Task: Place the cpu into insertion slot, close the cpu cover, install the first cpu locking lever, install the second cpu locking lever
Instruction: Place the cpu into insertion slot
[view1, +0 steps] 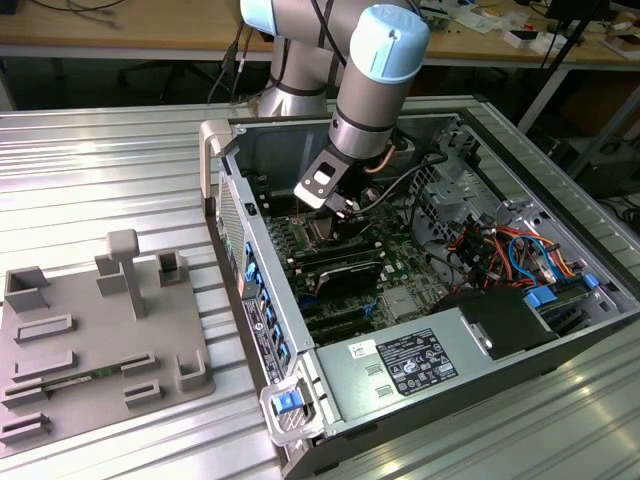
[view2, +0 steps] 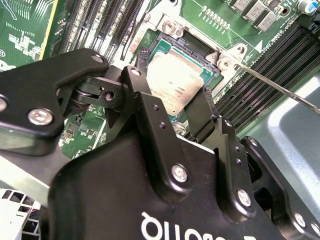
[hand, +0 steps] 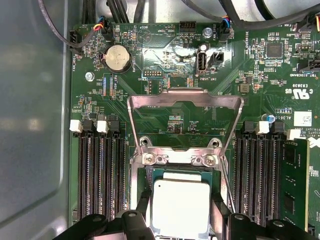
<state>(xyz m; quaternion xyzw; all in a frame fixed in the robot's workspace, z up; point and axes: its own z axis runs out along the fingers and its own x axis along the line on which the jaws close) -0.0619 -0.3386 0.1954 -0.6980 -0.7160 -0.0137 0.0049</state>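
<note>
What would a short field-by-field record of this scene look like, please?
setting: open computer case lying on a ribbed metal table
gripper: inside the case, shut on the cpu by two opposite edges
cpu: over the socket, metal top up; seating cannot be told
cpu cover: swung open, lying back from the socket
locking lever: thin rod slanting away from the socket, not over the cover
exterior view's left: grey fixture tray on the table

Ribbed metal tabletop (view1: 100, 170) spans the foreground; a wooden workbench (view1: 150, 25) strewn with cables stands behind it.
</note>
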